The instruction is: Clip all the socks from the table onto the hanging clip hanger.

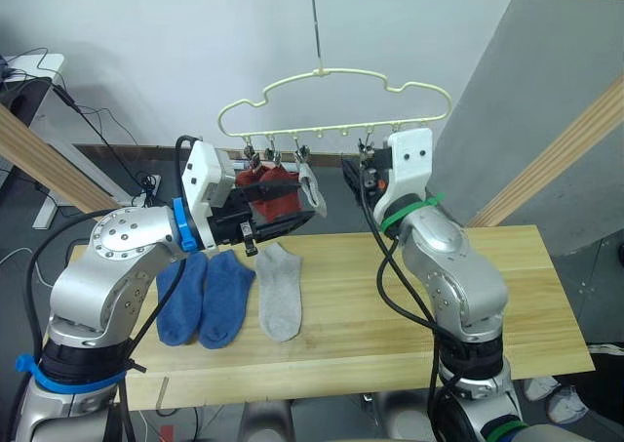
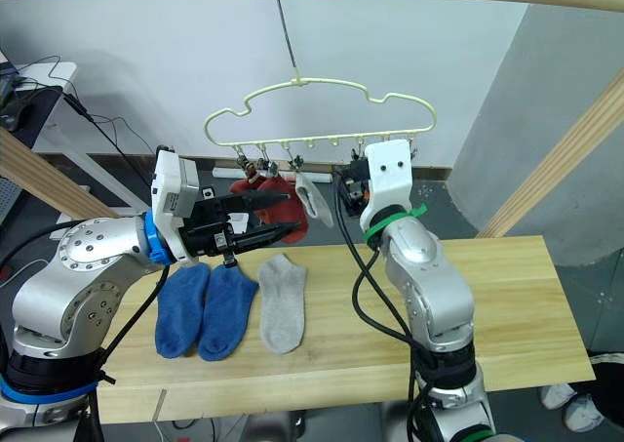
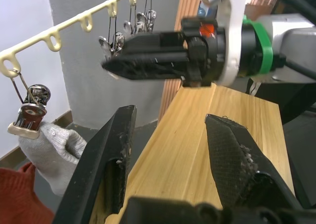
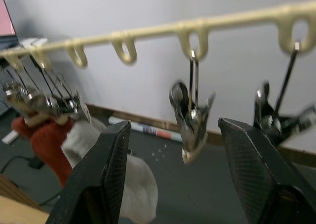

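Jaws of both grippers, left (image 3: 168,150) and right (image 4: 173,169), stood released, empty, up by the clip hanger (image 1: 336,96). Two red socks (image 1: 268,193) plus one grey already clipped; two blue (image 1: 205,296), one grey (image 1: 279,291) flat on table (image 1: 390,315). Soft, light, limp knit; prob. best pinched at cuff.

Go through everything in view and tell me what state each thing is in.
Red socks: clipped, hanging.
Hung grey sock: clipped, hanging.
Blue socks: flat on table.
Table's grey sock: flat, unclipped.
Clip hanger: hanging, half filled.
Left gripper: open, empty.
Right gripper: open, at a free clip.
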`<act>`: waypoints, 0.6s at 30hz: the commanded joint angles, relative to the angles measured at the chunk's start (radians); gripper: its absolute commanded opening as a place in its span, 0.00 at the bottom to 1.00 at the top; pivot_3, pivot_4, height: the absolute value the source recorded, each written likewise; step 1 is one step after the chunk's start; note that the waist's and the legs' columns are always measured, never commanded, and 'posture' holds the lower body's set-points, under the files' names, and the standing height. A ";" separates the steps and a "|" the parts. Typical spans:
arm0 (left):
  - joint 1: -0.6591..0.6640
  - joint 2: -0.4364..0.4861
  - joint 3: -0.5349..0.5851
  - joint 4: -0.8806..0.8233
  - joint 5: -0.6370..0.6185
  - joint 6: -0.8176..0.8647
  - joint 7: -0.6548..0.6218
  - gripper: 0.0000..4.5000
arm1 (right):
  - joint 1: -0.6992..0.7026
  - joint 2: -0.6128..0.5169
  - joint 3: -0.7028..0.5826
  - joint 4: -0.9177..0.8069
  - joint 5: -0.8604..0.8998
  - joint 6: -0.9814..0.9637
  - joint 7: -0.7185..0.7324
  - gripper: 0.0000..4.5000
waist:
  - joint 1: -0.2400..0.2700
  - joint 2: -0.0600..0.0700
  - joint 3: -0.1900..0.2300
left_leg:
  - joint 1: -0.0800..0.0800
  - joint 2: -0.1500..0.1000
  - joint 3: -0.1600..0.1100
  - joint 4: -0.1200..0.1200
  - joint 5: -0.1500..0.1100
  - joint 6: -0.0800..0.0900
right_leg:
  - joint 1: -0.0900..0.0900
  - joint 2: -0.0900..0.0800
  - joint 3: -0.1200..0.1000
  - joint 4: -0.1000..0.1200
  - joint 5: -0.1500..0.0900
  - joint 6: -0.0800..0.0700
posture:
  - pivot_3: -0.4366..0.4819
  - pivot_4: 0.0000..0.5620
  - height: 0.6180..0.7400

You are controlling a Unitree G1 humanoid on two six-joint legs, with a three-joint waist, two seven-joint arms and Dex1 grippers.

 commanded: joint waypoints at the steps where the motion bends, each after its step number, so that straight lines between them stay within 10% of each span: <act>1: 0.005 0.001 0.011 -0.028 0.000 -0.017 0.001 0.54 | 0.022 -0.003 0.010 -0.091 0.007 0.026 -0.004 0.62 | 0.000 0.000 0.000 | 0.000 0.000 0.000 0.000 0.000 0.000 | 0.000 0.000 0.000 0.000 0.000 0.000 | 0.32 0.47 1.00; 6: 0.005 0.003 0.009 -0.025 0.002 -0.017 -0.001 0.54 | 0.032 0.014 0.017 -0.114 0.019 0.058 -0.010 0.30 | 0.000 0.000 0.000 | 0.000 0.000 0.000 0.000 0.000 0.000 | 0.000 0.000 0.000 0.000 0.000 0.000 | 0.32 0.48 1.00; 18: 0.001 0.007 0.002 -0.024 0.011 -0.018 -0.006 0.54 | -0.033 0.035 0.002 -0.048 -0.001 0.037 -0.045 0.30 | -0.001 0.000 0.000 | 0.000 0.000 0.000 0.000 0.000 0.000 | 0.000 0.000 0.000 0.001 0.000 0.000 | 0.32 0.47 1.00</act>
